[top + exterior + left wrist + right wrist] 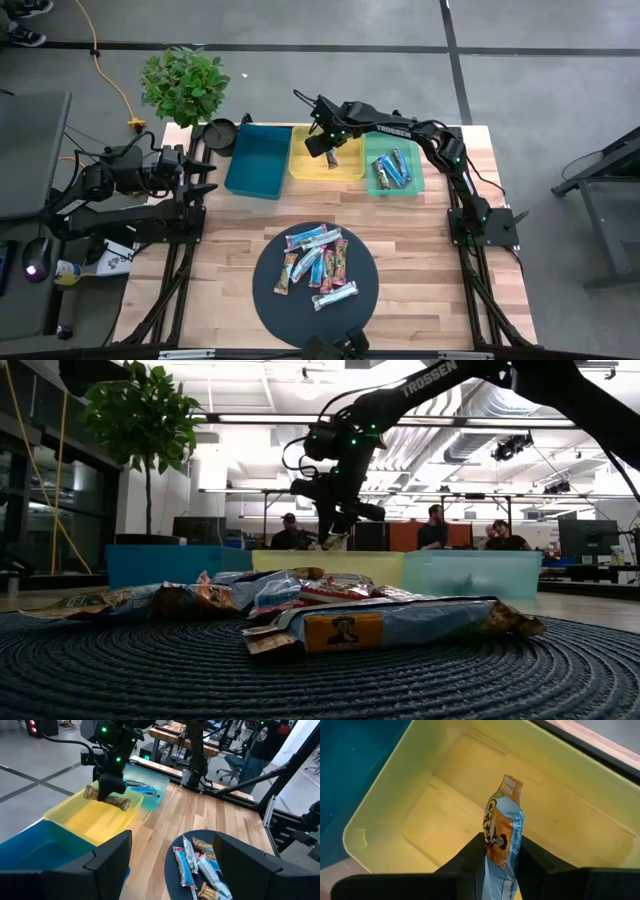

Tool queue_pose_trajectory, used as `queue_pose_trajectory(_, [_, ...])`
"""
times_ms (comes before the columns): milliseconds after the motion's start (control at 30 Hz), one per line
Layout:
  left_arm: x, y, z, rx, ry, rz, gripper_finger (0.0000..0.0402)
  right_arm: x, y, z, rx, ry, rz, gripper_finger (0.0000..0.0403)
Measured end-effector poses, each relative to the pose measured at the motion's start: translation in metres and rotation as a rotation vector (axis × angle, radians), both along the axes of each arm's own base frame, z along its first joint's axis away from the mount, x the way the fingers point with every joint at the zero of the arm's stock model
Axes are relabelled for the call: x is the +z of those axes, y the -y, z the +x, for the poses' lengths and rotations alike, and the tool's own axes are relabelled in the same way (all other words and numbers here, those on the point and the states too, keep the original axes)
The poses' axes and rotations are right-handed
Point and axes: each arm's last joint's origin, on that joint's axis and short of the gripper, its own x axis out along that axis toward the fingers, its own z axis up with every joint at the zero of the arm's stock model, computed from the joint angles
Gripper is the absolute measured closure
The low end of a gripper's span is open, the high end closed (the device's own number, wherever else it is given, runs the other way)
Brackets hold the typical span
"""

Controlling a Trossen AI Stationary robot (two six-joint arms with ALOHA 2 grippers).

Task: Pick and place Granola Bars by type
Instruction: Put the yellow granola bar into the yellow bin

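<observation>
Holding one orange-label bar [502,835] over the empty yellow bin [300,165], right hand [330,150] pinches it; few bars in green bin [378,187] beside it, approx. seven on mat [268,290], left hand [200,175] wide, idle.

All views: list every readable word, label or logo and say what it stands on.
"TROSSEN": on the right arm's link, also legible in the high view.
Granola bar held in the right gripper: printing too blurred to read.
Bars on the dark mat: wrapper print too small to read.
</observation>
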Motion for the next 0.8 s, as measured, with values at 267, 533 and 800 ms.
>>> queue_pose_trajectory(267, [0.0002, 0.0000, 0.0001, 0.000, 0.002, 0.001, 0.0129, 0.0000, -0.0009, 0.0005, 0.031, 0.013, 0.021, 0.0327])
queue_pose_trajectory(533, [0.0002, 0.0000, 0.0000, 0.000, 0.002, 0.000, 0.0129, 0.0001, -0.0014, 0.0008, 0.057, 0.020, 0.033, 0.0301])
queue_pose_trajectory(800, [0.0003, 0.0000, 0.0001, 0.000, 0.003, 0.001, 0.0129, 0.0002, -0.0014, 0.0010, 0.068, 0.023, 0.033, 0.0249])
